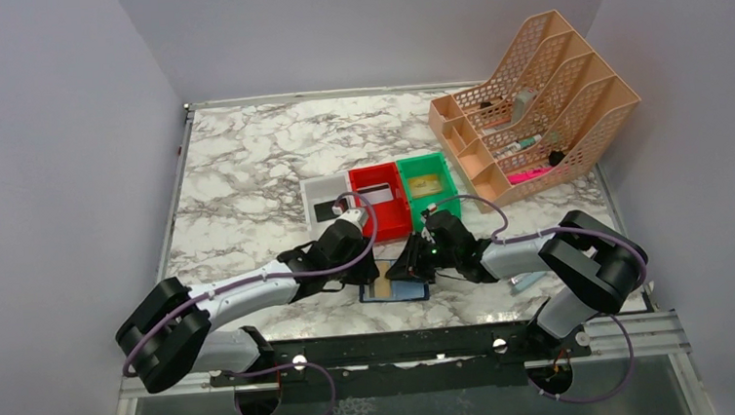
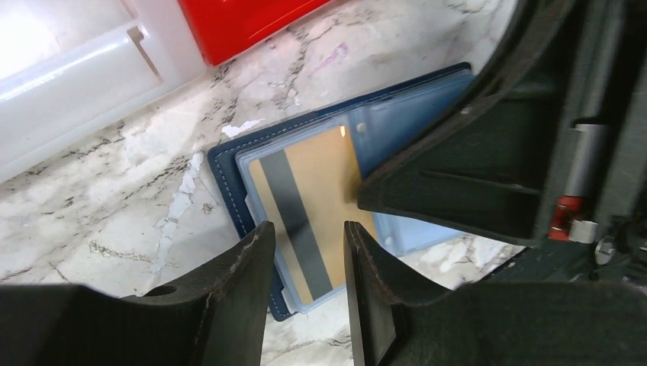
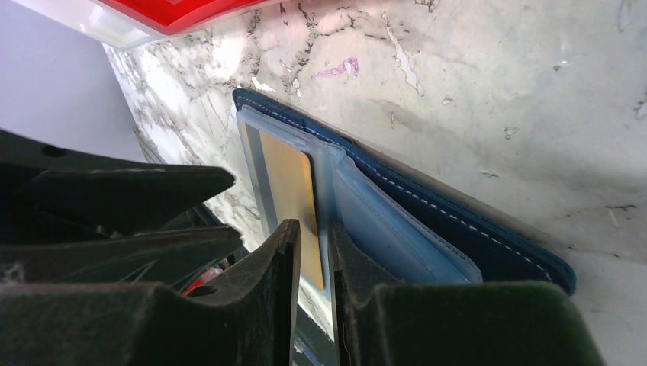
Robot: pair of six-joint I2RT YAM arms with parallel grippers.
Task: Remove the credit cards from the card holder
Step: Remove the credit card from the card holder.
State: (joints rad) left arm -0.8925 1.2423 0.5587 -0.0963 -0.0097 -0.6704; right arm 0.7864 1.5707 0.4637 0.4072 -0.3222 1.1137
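The navy card holder (image 1: 396,292) (image 2: 227,191) (image 3: 473,232) lies open on the marble near the front edge. A gold credit card (image 1: 383,289) (image 2: 320,179) (image 3: 286,171) with a dark stripe sits inside its clear sleeve. My left gripper (image 1: 366,272) (image 2: 305,240) hovers open just above the card's near end, nothing between its fingers. My right gripper (image 1: 410,268) (image 3: 313,244) comes in from the right, its jaws narrow around the sleeve's edge by the fold. Other cards are in the bins behind.
White (image 1: 323,197), red (image 1: 380,203) and green (image 1: 428,186) bins stand right behind the holder; the white (image 2: 76,76) and red (image 2: 244,23) ones are close to my left gripper. A peach mesh organiser (image 1: 533,108) stands at the back right. A small silver-blue object (image 1: 526,282) lies by the right arm.
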